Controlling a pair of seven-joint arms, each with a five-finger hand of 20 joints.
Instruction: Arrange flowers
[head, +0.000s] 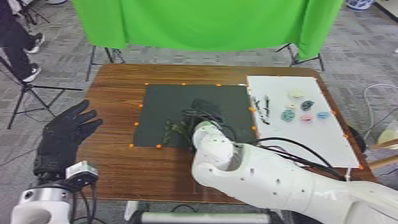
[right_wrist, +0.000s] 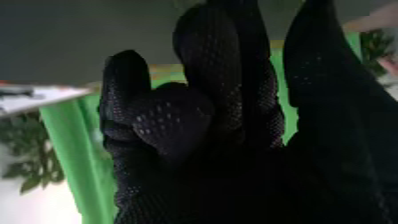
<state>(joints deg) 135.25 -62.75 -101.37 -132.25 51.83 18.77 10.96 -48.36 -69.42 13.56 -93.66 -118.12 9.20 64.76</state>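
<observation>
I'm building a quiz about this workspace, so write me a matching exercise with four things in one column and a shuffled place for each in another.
Things:
1. Left hand
2. Dark mat
3. White sheet
4. Green cloth

Places, in the head view:
A. Under small coloured pieces
B. Beyond the far edge of the table
C. By the table's left side
D. Under the right hand

Right pairs: 1-C; 2-D; 3-A; 4-B
</observation>
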